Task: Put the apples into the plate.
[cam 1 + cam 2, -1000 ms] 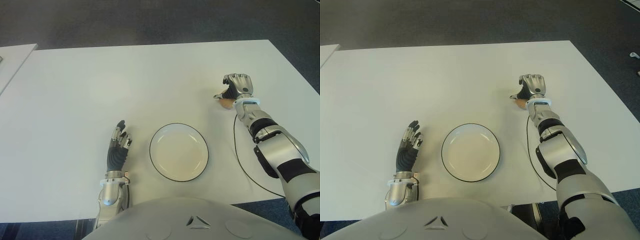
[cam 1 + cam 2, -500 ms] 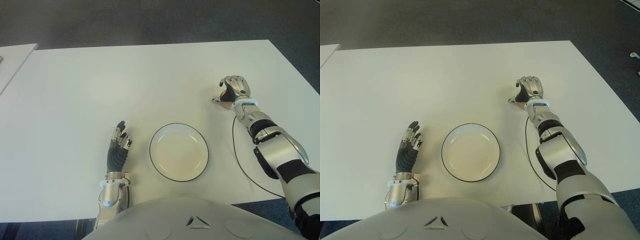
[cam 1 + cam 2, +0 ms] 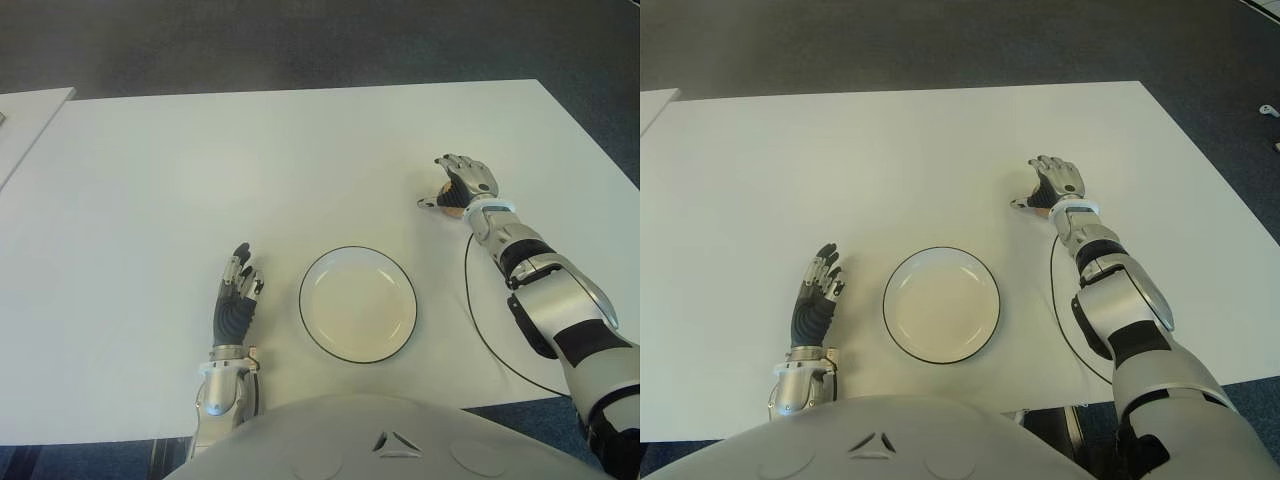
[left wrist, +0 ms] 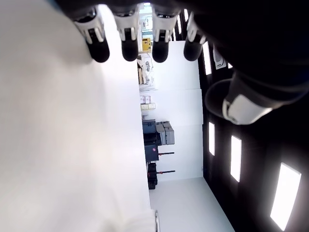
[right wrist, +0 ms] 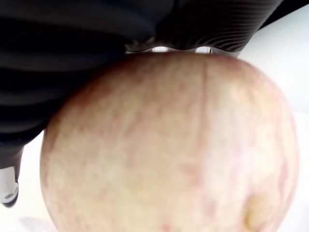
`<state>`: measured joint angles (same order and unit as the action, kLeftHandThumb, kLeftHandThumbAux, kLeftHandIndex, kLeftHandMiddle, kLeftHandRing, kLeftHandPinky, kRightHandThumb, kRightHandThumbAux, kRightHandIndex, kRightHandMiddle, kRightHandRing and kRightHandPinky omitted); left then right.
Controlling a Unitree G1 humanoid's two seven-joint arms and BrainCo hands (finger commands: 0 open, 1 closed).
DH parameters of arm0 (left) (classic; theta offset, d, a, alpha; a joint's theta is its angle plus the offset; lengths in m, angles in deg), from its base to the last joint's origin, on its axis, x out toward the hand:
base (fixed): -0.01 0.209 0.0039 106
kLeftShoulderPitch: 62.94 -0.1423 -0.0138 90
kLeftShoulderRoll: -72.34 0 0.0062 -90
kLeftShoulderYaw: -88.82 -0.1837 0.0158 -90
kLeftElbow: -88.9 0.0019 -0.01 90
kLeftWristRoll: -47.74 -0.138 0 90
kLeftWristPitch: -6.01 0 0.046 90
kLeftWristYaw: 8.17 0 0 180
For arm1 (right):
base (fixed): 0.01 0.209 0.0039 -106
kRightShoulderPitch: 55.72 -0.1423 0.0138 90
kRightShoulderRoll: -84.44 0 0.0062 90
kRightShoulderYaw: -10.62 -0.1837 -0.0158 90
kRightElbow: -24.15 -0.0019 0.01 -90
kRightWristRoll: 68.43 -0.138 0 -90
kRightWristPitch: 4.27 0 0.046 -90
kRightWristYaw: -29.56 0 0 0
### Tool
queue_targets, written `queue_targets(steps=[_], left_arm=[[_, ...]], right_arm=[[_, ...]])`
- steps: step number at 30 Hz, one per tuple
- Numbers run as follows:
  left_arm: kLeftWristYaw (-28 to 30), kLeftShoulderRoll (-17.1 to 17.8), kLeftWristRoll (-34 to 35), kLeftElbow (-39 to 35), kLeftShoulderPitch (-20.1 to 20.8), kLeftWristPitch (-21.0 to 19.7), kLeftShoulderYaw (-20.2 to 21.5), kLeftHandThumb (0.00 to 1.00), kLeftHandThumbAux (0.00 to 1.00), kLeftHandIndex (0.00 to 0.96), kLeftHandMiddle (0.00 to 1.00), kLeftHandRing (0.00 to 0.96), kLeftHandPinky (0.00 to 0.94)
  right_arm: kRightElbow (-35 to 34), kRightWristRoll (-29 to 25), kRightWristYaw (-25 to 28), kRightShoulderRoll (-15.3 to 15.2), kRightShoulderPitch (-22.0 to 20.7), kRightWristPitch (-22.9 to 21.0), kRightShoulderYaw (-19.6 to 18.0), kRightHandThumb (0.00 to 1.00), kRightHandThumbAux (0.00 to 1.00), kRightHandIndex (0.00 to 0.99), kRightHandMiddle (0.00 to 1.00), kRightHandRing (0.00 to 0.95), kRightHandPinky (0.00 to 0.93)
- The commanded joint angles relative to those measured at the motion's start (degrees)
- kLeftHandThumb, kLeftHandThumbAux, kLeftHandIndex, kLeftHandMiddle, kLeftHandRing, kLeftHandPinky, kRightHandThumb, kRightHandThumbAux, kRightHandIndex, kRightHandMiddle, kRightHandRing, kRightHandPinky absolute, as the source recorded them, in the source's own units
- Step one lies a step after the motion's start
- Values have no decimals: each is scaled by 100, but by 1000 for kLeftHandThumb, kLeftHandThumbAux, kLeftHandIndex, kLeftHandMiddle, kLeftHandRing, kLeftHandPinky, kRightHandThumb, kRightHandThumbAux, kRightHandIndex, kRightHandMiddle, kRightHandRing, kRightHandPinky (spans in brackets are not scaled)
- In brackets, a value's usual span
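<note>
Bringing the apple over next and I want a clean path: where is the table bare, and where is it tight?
The table is bare between the right hand, open over the apple, and the plate, whose inside is free. The far half is bare too. It is tight only between the plate and the idle left hand to its left; a cable runs right of the plate.

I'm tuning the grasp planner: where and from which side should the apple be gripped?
Grip the apple around its widest middle, coming from above as the right hand does now. It is round and sits on the table, so only top and sides are free.
</note>
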<state>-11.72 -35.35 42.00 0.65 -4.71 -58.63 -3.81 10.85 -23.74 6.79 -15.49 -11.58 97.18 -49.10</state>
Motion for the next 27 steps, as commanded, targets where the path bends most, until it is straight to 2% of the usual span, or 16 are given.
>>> queue_targets(steps=[1, 6, 13, 27], left_arm=[[34, 46, -2, 84, -136, -234, -14, 56, 480, 28, 27, 0, 0], [50, 60, 20, 31, -174, -231, -27, 57, 480, 26, 26, 0, 0], [74, 97, 55, -39, -237, -235, -17, 63, 481, 21, 22, 0, 0], [164, 231, 96, -349, -477, -388, -23, 50, 466, 9, 16, 0, 0]], right_arm=[[71, -15, 526, 30, 27, -116, 76, 235, 394, 11, 10, 3, 0], [54, 1, 803, 41, 17, -195, 114, 186, 325, 1, 1, 0, 0], [21, -54, 848, 68, 103, -221, 84, 157, 272, 0, 0, 0, 0], [-36, -183, 698, 57, 321, -170, -11, 153, 267, 0, 0, 0, 0]])
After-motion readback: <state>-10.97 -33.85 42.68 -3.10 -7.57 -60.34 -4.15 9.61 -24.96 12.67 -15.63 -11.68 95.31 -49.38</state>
